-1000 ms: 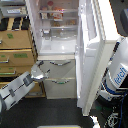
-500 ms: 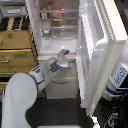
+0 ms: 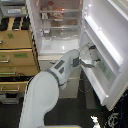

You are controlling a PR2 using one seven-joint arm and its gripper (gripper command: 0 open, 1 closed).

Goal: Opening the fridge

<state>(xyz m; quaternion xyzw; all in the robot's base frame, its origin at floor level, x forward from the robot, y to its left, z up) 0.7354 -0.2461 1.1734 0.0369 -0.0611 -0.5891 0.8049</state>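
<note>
The cream-white fridge (image 3: pixel 56 46) stands at the centre of the exterior view, and its lit shelves hold food. Its upper door (image 3: pixel 107 30) hangs wide open, swung toward the exterior view's right, with the inner shelves facing me. My white arm (image 3: pixel 52 82) rises from the bottom left, crossing in front of the fridge's lower drawers (image 3: pixel 49 61). My gripper (image 3: pixel 93 56) sits against the inner face of the door near its lower shelf. Its dark fingers look spread apart, with nothing held between them.
A tan wooden drawer cabinet (image 3: pixel 17 50) stands right beside the fridge on the exterior view's left, with boxes on top. Dark floor (image 3: pixel 95 107) lies in front of the fridge. A bit of cabling or robot body shows at the bottom right corner (image 3: pixel 114 119).
My arm has swung up and to the right, from the lower drawers to the inside of the door. The door has opened wider.
</note>
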